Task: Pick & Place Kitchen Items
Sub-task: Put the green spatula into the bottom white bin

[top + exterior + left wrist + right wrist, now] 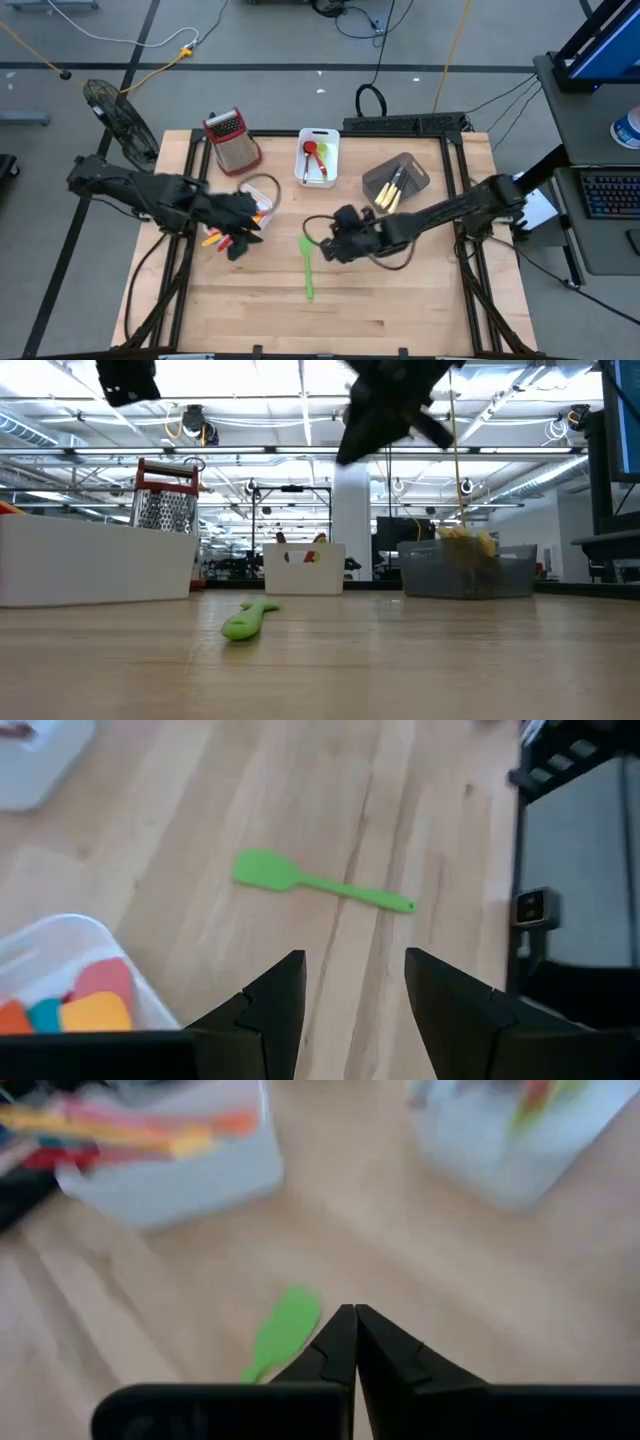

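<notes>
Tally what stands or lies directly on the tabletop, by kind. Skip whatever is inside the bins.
White bins: 2
Grey bin: 1
Box grater: 1
Green spatula: 1
Total: 5

I see a bright green spatula (307,262) on the pale wood-grain counter (400,300), a silver grater (234,146) with a red handle, and yellow-handled utensils (392,191) in a grey bin (417,170).

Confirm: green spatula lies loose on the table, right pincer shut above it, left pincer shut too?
Not quite. The left pincer is open and empty, as the left wrist view shows. The rest holds: the green spatula lies loose on the table, right pincer shut above it.
</notes>
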